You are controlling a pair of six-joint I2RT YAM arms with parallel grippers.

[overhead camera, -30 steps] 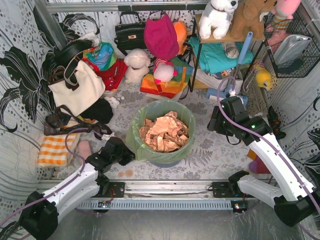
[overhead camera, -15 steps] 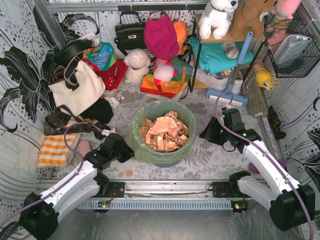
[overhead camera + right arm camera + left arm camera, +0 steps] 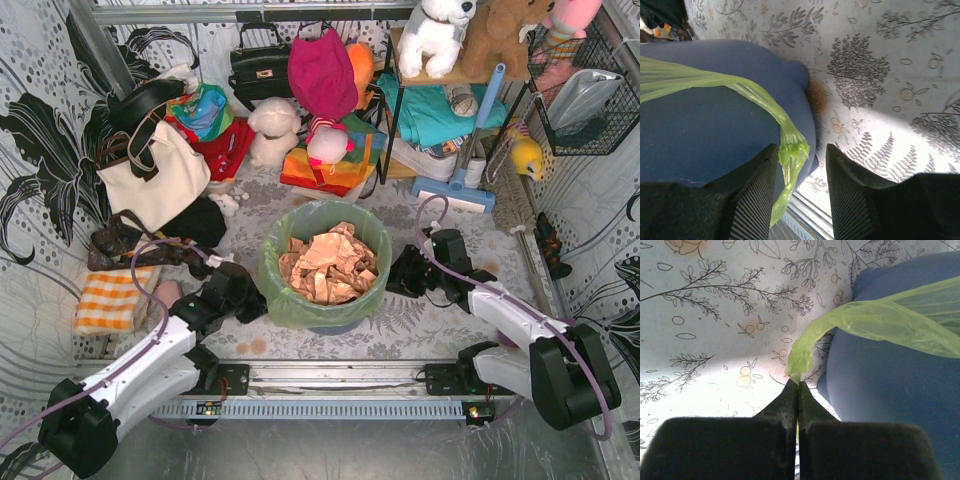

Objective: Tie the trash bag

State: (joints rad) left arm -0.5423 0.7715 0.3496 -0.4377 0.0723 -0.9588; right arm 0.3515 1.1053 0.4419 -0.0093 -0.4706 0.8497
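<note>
Ok, L gripper [image 3: 798, 391] is closed tight, fingers flat together, w/ the tip of a pulled-out flap of the trash bag [image 3: 875, 322] pinched right at the fingertips. On my left wrist cam the flap stretches up and to the right across the blue bin [image 3: 880, 390], over the floral table cover [image 3: 715, 340].

R gripper [image 3: 801, 156] has its fingers apart. Another green flap of the bag hangs down in the gap between them, bunched at its end. It sits close against the finger on the pic's left, can't tell if it's touching; the other finger is clear of it.

From the overhead cam the bag lines the bin in the mid of the table, btwn both arms, mouth open, rim folded over the bin's edge, crumpled tan paper [image 3: 325, 265] inside. L gripper is at the bag's near-left side, R gripper at its right side. White tote [image 3: 155, 180] lies well apart, far left.
</note>
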